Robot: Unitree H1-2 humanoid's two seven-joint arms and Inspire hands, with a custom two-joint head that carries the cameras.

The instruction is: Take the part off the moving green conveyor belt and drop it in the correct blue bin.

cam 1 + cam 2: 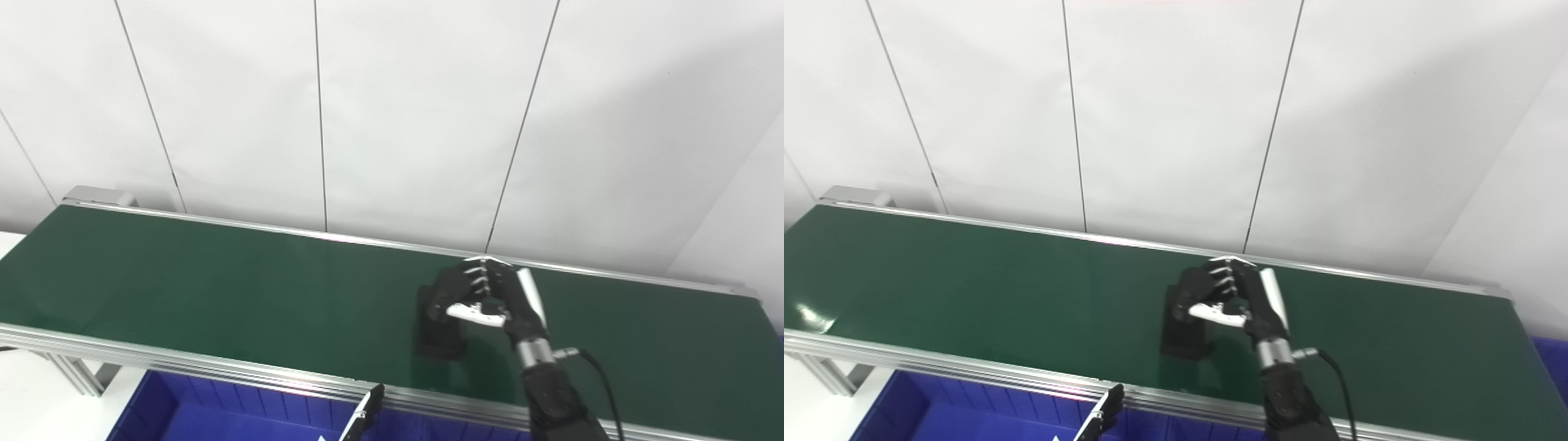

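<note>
Right hand [490,297] upright over the conveyor belt [214,288], fingers [484,278] curled around black part [438,334].

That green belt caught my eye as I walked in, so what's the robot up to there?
The right hand is reaching over the green conveyor belt with its fingers curled around a black part that appears to sit on the belt. Whether the grip is firm cannot be told. A blue bin sits below the belt's near edge. Only the tip of the left hand shows at the bottom, idle.
</note>
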